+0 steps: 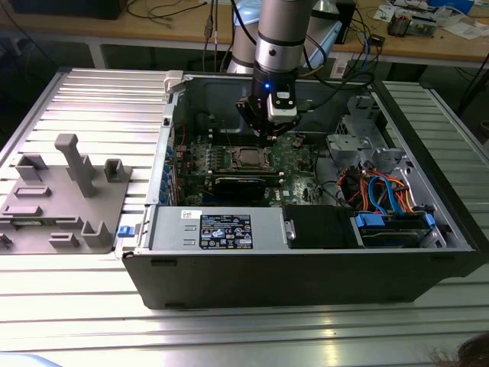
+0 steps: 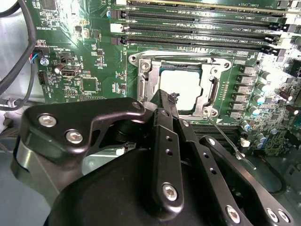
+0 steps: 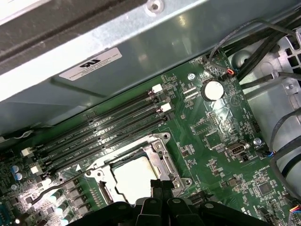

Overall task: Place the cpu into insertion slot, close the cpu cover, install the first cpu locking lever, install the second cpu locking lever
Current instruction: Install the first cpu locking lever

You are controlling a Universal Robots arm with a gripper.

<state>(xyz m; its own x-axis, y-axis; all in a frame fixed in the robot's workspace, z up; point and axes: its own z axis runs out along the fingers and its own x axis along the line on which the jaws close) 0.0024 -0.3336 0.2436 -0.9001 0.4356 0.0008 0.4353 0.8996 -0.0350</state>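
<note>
My jaws [image 2: 168, 100] look clenched tip to tip with nothing between them. They hang just over the edge of the slot [image 2: 141, 70], inside the open computer case [image 1: 306, 279] on the worktop [image 1: 69, 321]. In the exterior view the chip [image 1: 250, 157] lies close off my tips, toward seven o'clock. I judge the first step done: the chip sits flat in the slot, square with its metal rim. The cover [image 2: 212, 92] seems folded down around the chip, whose silver top shows through the window, so that step looks done too. One thin wire lever [image 2: 225, 139] sticks out free from a corner of the slot, so I judge the latching not yet finished. Whether the other lever is latched I cannot tell.
</note>
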